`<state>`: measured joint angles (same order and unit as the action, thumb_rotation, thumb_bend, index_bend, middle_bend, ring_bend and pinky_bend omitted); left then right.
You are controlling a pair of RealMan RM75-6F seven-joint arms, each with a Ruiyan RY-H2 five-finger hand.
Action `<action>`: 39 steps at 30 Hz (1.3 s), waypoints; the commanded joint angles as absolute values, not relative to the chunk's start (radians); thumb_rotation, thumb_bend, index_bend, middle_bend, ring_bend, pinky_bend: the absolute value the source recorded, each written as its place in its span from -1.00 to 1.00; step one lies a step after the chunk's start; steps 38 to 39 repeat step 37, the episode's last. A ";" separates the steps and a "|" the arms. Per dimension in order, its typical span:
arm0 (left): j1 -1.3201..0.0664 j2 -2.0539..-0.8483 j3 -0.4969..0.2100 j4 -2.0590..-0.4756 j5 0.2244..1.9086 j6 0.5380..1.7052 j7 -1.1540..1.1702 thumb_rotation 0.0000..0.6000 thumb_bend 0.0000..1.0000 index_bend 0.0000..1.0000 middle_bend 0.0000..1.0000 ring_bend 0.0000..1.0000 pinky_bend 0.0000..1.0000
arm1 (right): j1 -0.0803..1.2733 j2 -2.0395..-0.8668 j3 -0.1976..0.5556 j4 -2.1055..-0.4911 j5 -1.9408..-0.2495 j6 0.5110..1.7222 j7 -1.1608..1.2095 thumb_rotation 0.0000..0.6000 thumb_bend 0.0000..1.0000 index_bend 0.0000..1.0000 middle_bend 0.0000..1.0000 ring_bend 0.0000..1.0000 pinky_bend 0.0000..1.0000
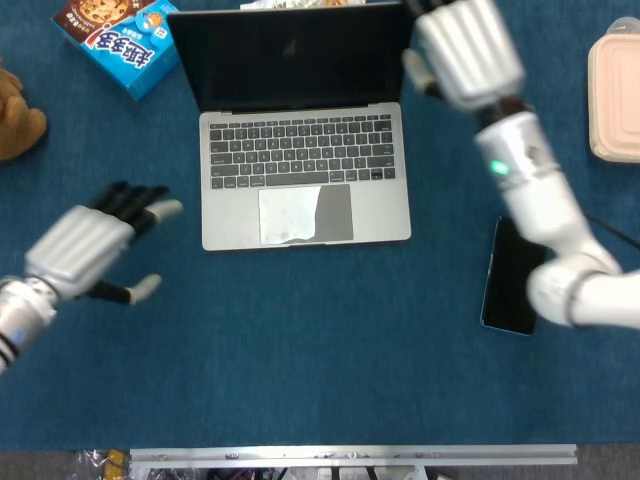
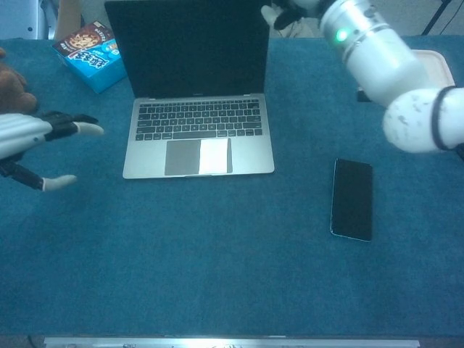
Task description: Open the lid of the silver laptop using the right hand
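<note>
The silver laptop (image 1: pixel 305 190) sits at the table's far middle with its lid (image 1: pixel 288 55) raised and the dark screen (image 2: pixel 190 47) upright. My right hand (image 1: pixel 465 48) hovers just right of the lid's top corner, apart from it and holding nothing. Its fingertips (image 2: pixel 278 13) show at the top edge of the chest view. My left hand (image 1: pixel 88 246) floats left of the laptop with fingers spread and empty; the chest view shows this left hand (image 2: pixel 32 141) at its left edge.
A black phone (image 1: pixel 510 280) lies right of the laptop, under my right forearm (image 1: pixel 530 190). A blue cookie box (image 1: pixel 120 30) and a brown plush toy (image 1: pixel 18 120) are at the far left. A beige lidded container (image 1: pixel 615 95) sits far right.
</note>
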<state>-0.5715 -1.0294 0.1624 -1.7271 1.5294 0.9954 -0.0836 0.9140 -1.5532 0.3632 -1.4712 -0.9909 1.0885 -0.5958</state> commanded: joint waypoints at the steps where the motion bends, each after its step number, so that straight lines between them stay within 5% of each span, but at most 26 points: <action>1: -0.486 -0.991 0.141 -1.728 1.497 1.119 -0.084 0.87 -0.32 -1.00 -1.00 -1.00 -1.00 | 0.790 -1.414 0.279 -1.612 -1.025 1.173 -0.591 1.00 -0.22 -1.00 -1.00 -1.00 -0.97; 3: -0.443 -0.989 0.128 -1.715 1.483 1.187 -0.090 1.00 -0.32 -1.00 -1.00 -1.00 -1.00 | 0.734 -1.360 0.247 -1.660 -1.045 1.213 -0.576 1.00 -0.22 -1.00 -1.00 -1.00 -0.97; 19: -0.198 -0.966 0.093 -1.698 1.359 1.437 -0.058 1.00 -0.32 -1.00 -1.00 -1.00 -1.00 | 0.323 -1.146 0.033 -1.808 -1.181 1.565 -0.444 1.00 -0.22 -0.99 -1.00 -1.00 -0.97; 27: -0.087 -1.026 0.089 -1.652 1.405 1.575 -0.074 1.00 -0.32 -1.00 -1.00 -1.00 -1.00 | 0.177 -1.111 0.014 -1.793 -1.219 1.692 -0.354 1.00 -0.21 -1.00 -1.00 -1.00 -0.97; 39: -0.036 -1.023 0.072 -1.640 1.420 1.596 -0.102 1.00 -0.32 -1.00 -1.00 -1.00 -1.00 | 0.090 -1.106 0.024 -1.756 -1.225 1.708 -0.285 1.00 -0.22 -1.00 -1.00 -1.00 -0.97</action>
